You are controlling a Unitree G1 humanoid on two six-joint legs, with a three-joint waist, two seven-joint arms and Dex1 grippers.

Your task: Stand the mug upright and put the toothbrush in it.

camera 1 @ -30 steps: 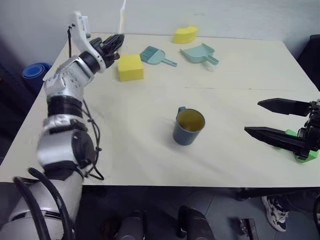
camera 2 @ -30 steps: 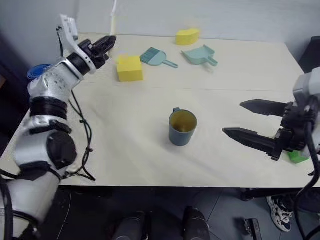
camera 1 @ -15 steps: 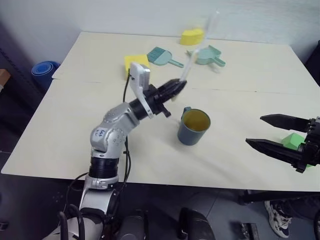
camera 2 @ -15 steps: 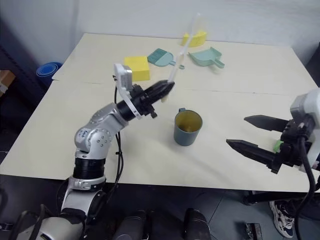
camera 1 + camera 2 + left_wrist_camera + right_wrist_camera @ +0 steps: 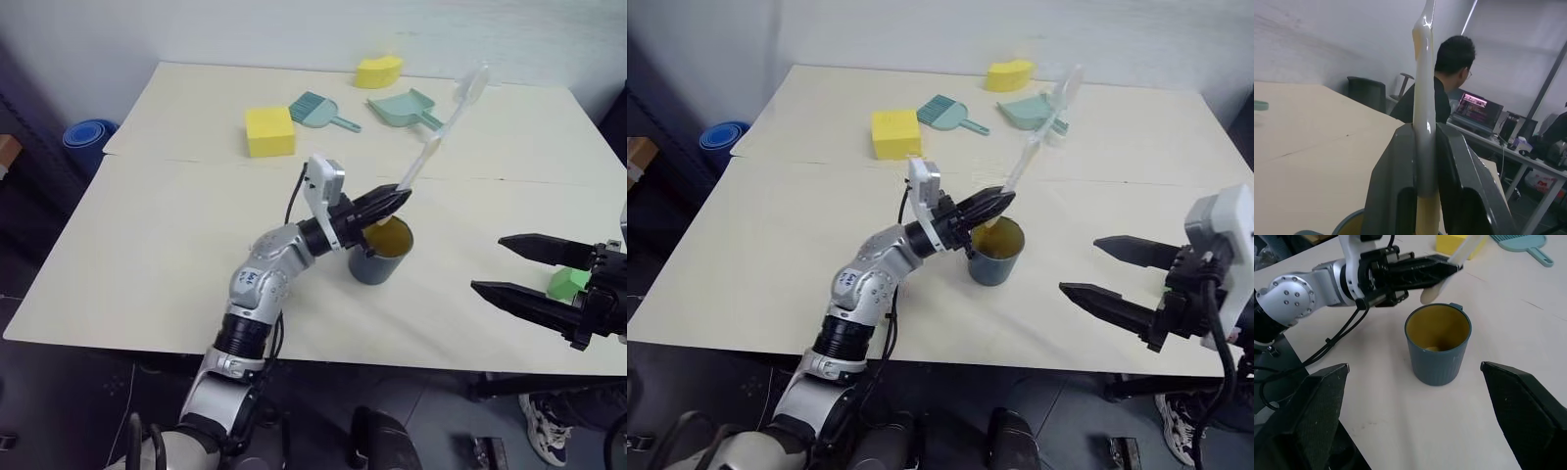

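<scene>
Right wrist view shows one dark blue-grey ribbed mug [image 5: 1439,350], upright mid-table, yellowish inside. One thin cream-white plastic toothbrush [image 5: 436,137] slants up from my left gripper [image 5: 397,200], clamped on its handle above the mug's rim. My right gripper [image 5: 509,266] stands spread wide, empty. Beyond lie two yellow sponges [image 5: 268,130], one teal brush [image 5: 318,109], one teal dustpan [image 5: 404,105].

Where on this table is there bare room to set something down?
The near-left stretch of the table, in front of the yellow block, is bare. It's crowded around the mug and along the far edge by the teal brush and dustpan.
</scene>
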